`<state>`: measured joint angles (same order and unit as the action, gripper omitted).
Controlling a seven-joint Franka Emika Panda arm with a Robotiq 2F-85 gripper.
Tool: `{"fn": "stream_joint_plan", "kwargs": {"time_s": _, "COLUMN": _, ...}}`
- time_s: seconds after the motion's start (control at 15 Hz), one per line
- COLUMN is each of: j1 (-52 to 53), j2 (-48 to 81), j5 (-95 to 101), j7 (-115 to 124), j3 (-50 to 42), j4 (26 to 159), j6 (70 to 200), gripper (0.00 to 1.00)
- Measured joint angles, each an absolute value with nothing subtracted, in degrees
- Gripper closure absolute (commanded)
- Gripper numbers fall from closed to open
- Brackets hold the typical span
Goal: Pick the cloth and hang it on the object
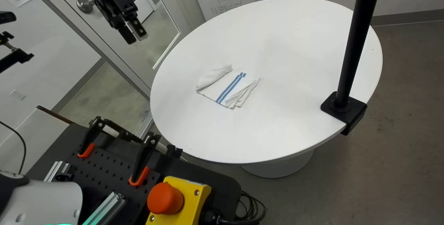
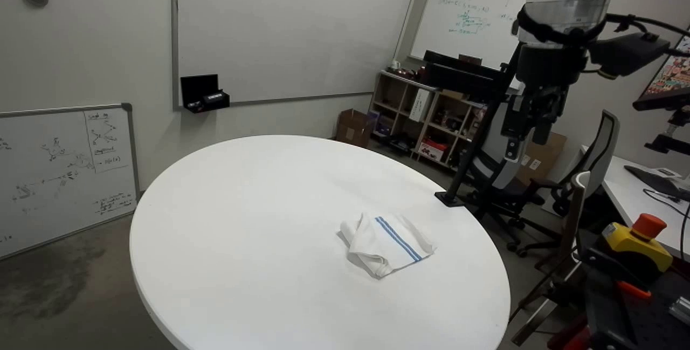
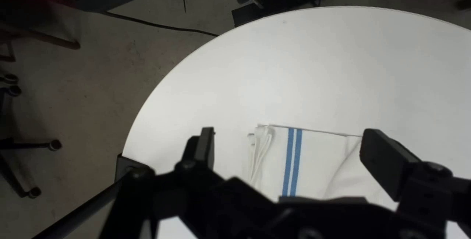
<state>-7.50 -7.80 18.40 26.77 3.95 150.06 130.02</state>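
Pale walls (image 2: 86,59) with whiteboards (image 2: 291,26) behind, and in front a round white surface (image 2: 242,204) with a black upright pole (image 1: 357,37) clamped at its rim. Lying on this surface, in both exterior views: a folded white cotton-looking cloth (image 1: 225,84) with two blue stripes (image 3: 296,158), well apart from the pole. High above surface level, not touching the cloth, a black two-finger end effector (image 1: 135,37), with fingers (image 3: 386,161) wide apart and nothing held.

By judgement, now to do: the pick. Bring the end effector over the cloth, then descend straight, slowly near the surface. Better to aim at the raised soft flap (image 1: 215,75) than at the flat striped part, perhaps too thin for a sure grip. Put one finger on each side of the flap, go low without pressing hard, and only then close. Also good for leaving enough length below at the later hanging, probably on the pole or on the dark bar (image 2: 458,77), seemingly near its top.

As for the cloth: loosely folded, roughly four-sided, with this flap turned over at one end and several layered edges (image 1: 244,95), a little fanned, at the opposite end. Probably limp, so likely to unfold once lifted.
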Motion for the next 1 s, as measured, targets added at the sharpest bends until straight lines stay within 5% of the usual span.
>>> {"fn": "stream_joint_plan", "kwargs": {"time_s": 1.0, "j1": -8.7, "j2": -1.5, "j5": 20.0, "j7": 21.2, "j3": -3.8, "j4": 149.1, "j6": 135.8, "gripper": 0.03}}
